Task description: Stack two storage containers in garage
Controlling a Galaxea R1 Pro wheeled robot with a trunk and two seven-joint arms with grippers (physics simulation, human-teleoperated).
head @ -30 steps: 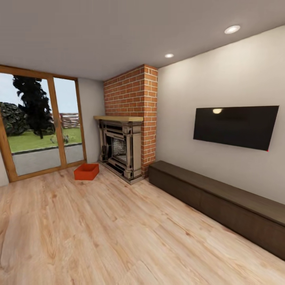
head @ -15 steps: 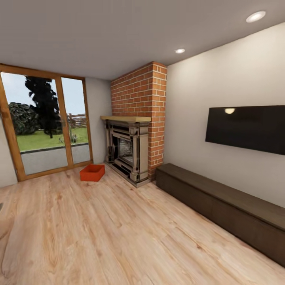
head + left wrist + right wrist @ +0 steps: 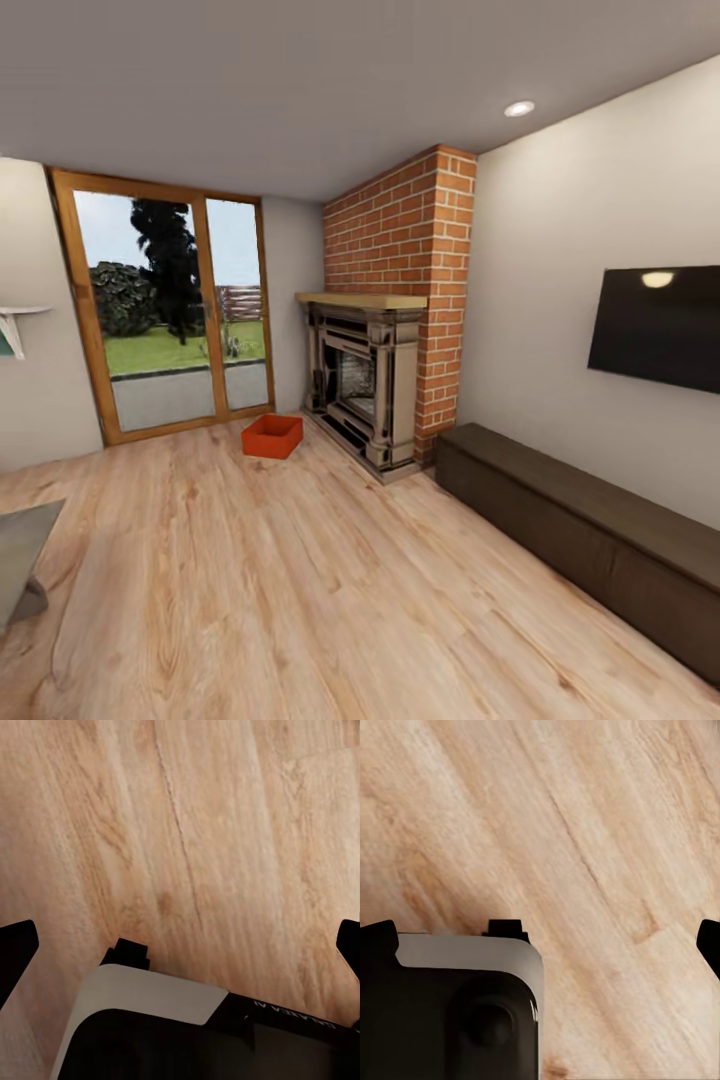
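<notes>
While pale grained planks are showing beneath both wrists, the left gripper [image 3: 180, 945] and right gripper [image 3: 544, 941] are hanging wide apart, holding nothing. One lidless orange-red storage container [image 3: 272, 436] is sitting on the wood-plank floor [image 3: 300, 580], between glass doors [image 3: 175, 315] and brick fireplace [image 3: 385, 330]; its inside cannot be seen.

A brick fireplace [image 3: 385, 330] stands in the far corner, its wooden mantel [image 3: 360, 300] across the front; a long dark low cabinet [image 3: 590, 535] runs along the wall beneath a black television [image 3: 660, 335]; what may be a small shelf [image 3: 15, 320] hangs on the wall left of the glass doors.
</notes>
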